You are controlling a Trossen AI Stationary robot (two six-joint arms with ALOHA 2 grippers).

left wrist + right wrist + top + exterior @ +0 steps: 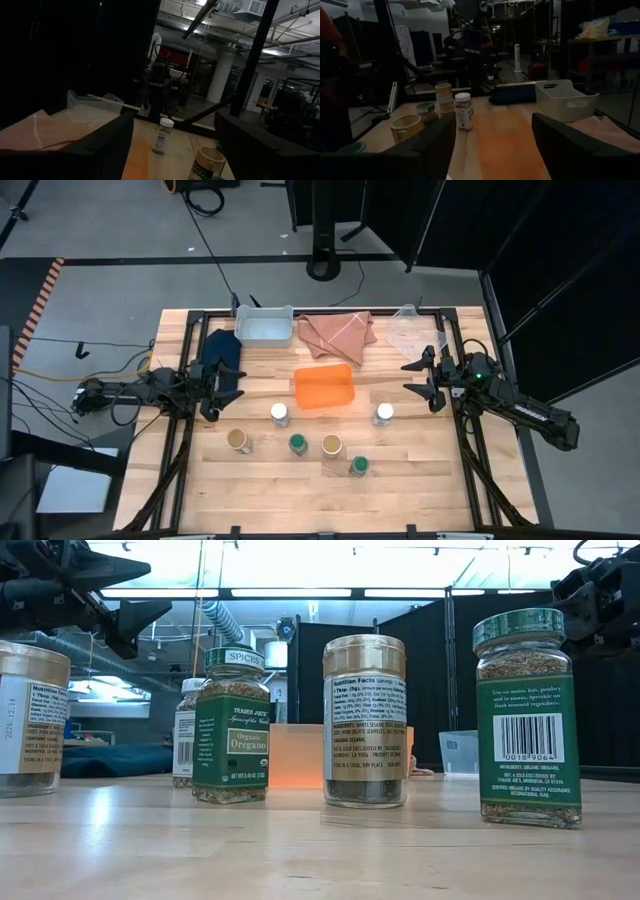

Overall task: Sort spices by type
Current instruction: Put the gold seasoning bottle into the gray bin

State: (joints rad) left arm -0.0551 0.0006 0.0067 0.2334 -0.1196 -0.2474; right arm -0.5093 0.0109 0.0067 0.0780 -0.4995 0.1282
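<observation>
Counting six spice jars standing loose on the table in front of the orange tray: we log white-capped jars and, tan-capped jars and, green-capped jars and. We note the left gripper and the right gripper at opposite table edges, jaws released, grasping nothing.

Your left gripper waited open near the worktop's left edge; your right gripper, also open, by the right edge.
</observation>
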